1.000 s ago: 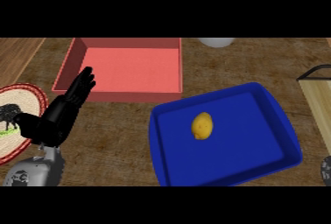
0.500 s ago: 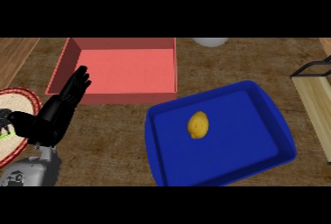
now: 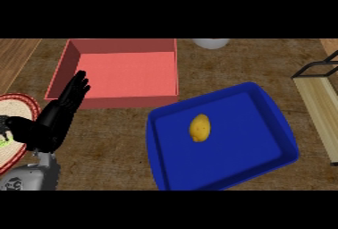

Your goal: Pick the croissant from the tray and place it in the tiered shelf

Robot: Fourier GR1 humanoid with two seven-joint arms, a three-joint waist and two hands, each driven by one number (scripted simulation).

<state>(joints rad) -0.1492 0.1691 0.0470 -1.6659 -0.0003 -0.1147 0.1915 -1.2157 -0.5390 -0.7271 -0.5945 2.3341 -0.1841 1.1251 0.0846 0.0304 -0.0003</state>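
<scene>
Your left hand (image 3: 58, 114) stands at the left side of the view, its fingers straight and close together, pointing up toward the counter's far side. It holds nothing. The right hand is out of sight.

Just behind the hand's wrist lies a round woven plate with a red rim (image 3: 14, 107), cut off by the left edge. The fingertips reach the near left corner of the open square pink-red box (image 3: 125, 71).

The small golden oval croissant (image 3: 200, 128) lies to the right, well apart from the hand, alone near the middle of the deep blue rectangular tray (image 3: 244, 147). Expect it to be light, soft and flaky, likely to crush or crumble under a tight squeeze. Take it across its narrow middle, thumb on one long side and fingers on the other, coming from above so the tray's walls stay clear.

The pale wooden tiered shelf with a black frame (image 3: 320, 96) shows at the right edge, beyond the tray.

Against a second ago, the hand sits slightly further left and less of the plate shows. The croissant keeps its spot in the tray.
</scene>
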